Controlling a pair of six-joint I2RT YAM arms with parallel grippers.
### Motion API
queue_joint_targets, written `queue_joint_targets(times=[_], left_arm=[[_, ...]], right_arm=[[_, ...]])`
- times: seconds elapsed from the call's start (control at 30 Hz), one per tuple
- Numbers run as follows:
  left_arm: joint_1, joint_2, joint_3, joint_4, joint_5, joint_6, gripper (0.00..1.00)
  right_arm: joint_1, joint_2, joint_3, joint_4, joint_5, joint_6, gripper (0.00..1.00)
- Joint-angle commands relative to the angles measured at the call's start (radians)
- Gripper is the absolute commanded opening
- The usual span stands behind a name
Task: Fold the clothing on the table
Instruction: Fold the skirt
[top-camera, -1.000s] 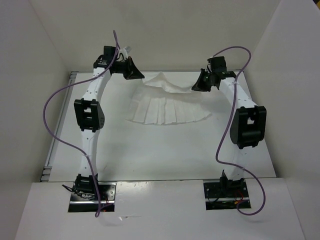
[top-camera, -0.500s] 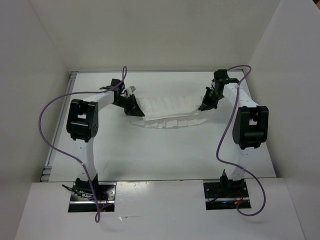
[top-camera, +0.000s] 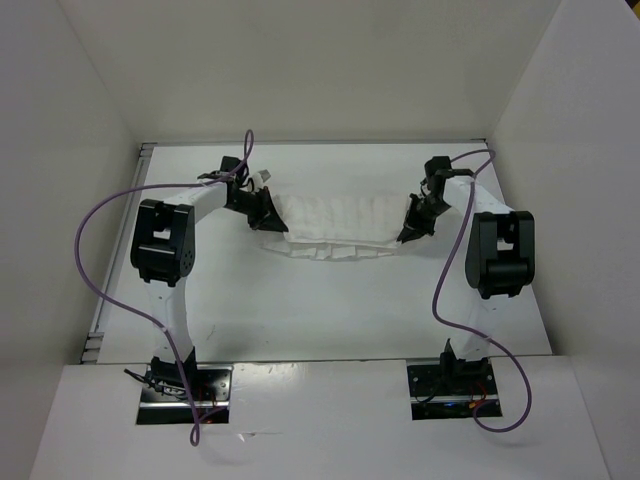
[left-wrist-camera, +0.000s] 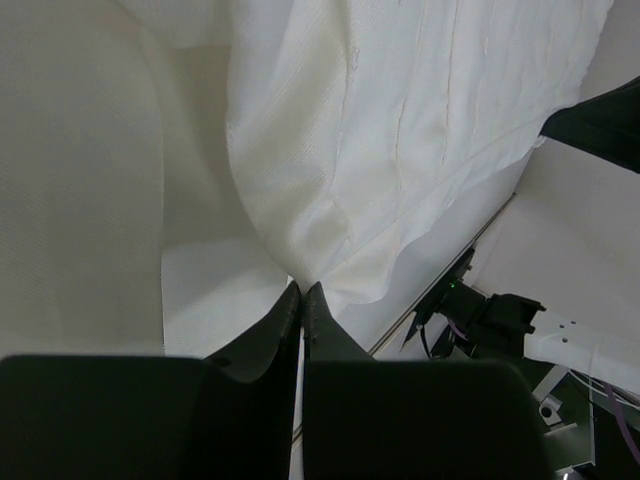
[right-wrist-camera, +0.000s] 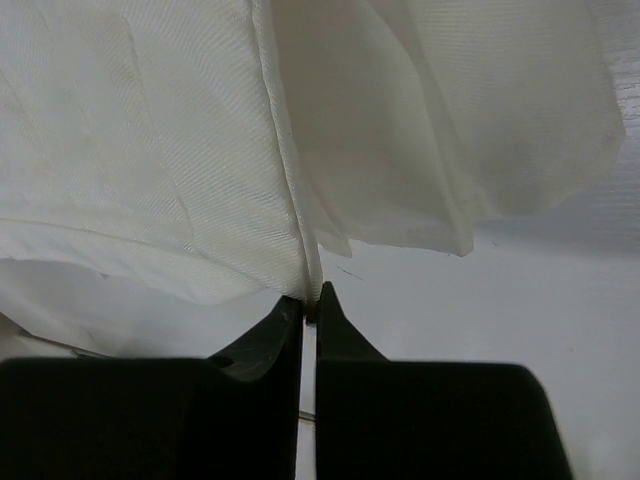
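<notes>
White pleated clothing (top-camera: 335, 222) spread as a band across the table (top-camera: 330, 300), left gripper (top-camera: 272, 225) pinching its nine o'clock end, right gripper (top-camera: 405, 236) pinching its three o'clock end

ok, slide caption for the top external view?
Left tool and right tool pinch opposite ends of the clothing, stretched between them over the table.

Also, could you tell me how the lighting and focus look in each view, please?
Top external: even, soft light, but the clothing barely stands out from the table, with slight glare at its near edge. Left wrist: the weave is sharp mid-frame and shaded at left; the left gripper is a dark silhouette. Right wrist: the clothing is brightly lit, the right gripper equally dark.
</notes>
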Motion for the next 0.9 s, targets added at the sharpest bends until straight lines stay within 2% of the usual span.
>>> queue_joint_targets(times=[0.0, 0.13, 0.2, 0.23, 0.27, 0.33, 0.5, 0.57, 0.63, 0.77, 0.8, 0.87], left_arm=[[0.012, -0.031, -0.01, -0.003, -0.059, 0.036, 0.0], [0.003, -0.022, -0.039, -0.003, -0.077, 0.027, 0.03], [0.003, -0.022, -0.048, -0.003, -0.077, 0.027, 0.06], [0.003, -0.022, -0.059, -0.003, -0.077, 0.027, 0.09], [0.003, -0.022, -0.059, -0.003, -0.065, 0.027, 0.26], [0.003, -0.045, -0.082, 0.006, -0.05, 0.017, 0.39], [0.003, -0.205, -0.093, -0.031, -0.038, 0.005, 0.51], [0.003, -0.277, -0.102, -0.031, -0.062, -0.009, 0.51], [0.003, -0.29, -0.044, -0.031, -0.084, -0.009, 0.49], [-0.017, -0.191, 0.142, -0.042, -0.047, 0.002, 0.13], [-0.017, -0.166, 0.166, 0.005, -0.033, -0.012, 0.02], [-0.028, -0.085, 0.231, 0.041, -0.012, -0.045, 0.0]], right_arm=[[-0.015, -0.021, -0.007, -0.03, 0.084, -0.027, 0.0], [-0.006, 0.011, 0.005, -0.03, 0.122, -0.027, 0.01], [-0.006, 0.032, 0.016, -0.03, 0.133, -0.027, 0.14], [-0.006, 0.032, 0.026, -0.016, 0.133, -0.027, 0.23], [-0.006, 0.032, 0.026, -0.016, 0.133, -0.027, 0.26], [-0.006, 0.032, 0.058, -0.007, 0.157, -0.003, 0.37], [-0.006, -0.121, 0.154, -0.021, 0.294, 0.052, 0.45], [0.005, -0.158, 0.21, -0.039, 0.321, 0.062, 0.47], [0.014, -0.14, 0.256, -0.062, 0.343, 0.05, 0.47], [0.026, -0.028, 0.341, -0.044, 0.331, 0.026, 0.46], [0.037, -0.005, 0.351, -0.023, 0.294, 0.026, 0.43], [0.037, 0.041, 0.373, 0.037, 0.256, 0.026, 0.43]])
